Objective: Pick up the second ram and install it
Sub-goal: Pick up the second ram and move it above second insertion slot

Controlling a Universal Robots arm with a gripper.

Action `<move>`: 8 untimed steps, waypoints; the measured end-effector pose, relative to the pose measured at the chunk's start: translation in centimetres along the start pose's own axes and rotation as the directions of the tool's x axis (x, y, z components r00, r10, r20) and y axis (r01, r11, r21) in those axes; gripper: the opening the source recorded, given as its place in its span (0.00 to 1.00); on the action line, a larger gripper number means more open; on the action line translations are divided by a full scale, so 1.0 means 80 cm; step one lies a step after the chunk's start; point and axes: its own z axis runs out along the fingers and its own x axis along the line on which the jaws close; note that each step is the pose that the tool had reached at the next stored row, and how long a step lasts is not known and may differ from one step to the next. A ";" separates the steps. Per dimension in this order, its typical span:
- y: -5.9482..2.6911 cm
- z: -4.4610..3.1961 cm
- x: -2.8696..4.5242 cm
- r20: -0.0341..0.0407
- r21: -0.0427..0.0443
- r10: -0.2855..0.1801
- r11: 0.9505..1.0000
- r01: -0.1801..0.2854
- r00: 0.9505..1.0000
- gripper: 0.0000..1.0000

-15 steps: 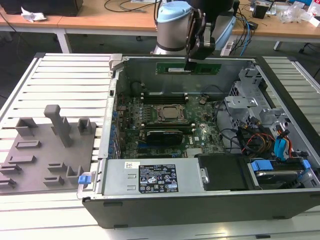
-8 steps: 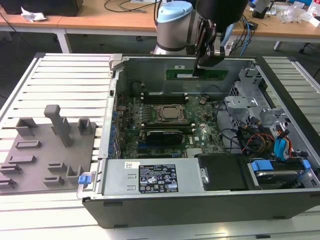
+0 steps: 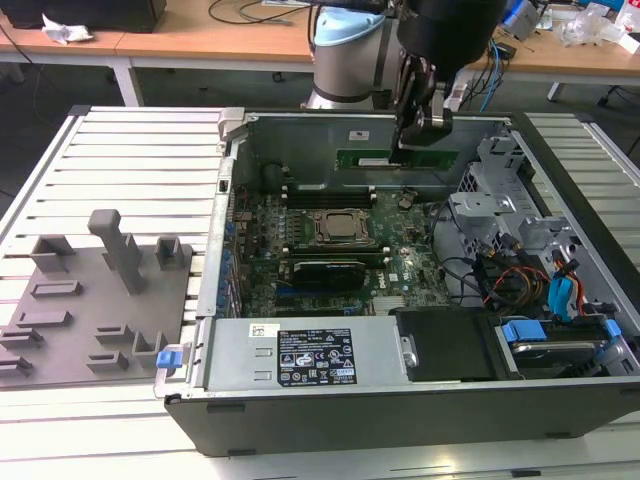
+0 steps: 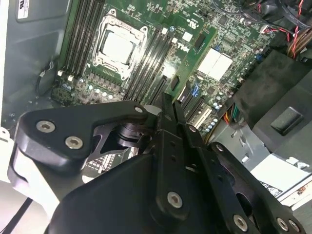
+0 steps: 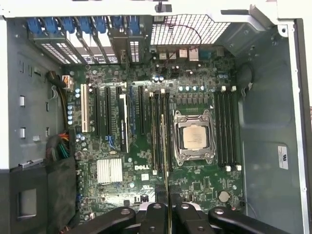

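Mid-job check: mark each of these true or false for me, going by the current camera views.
1. The gripper is clamped on a green memory stick. True.
2. The memory stick is already seated in a slot. False: it hangs in the gripper, clear of the motherboard.
3. The grey tray sits inside the computer case. False: it lies on the slatted table outside the case, toward the exterior view's left.
4. The processor socket has long memory slots on both of its long sides. True.
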 end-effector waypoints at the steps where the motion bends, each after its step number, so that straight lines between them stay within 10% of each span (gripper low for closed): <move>1: -0.001 0.0016 0.0001 0.000 0.000 0.000 1.000 0.000 1.000 0.13; 8: -0.008 0.0142 0.0005 0.000 0.000 0.000 1.000 0.000 1.000 0.13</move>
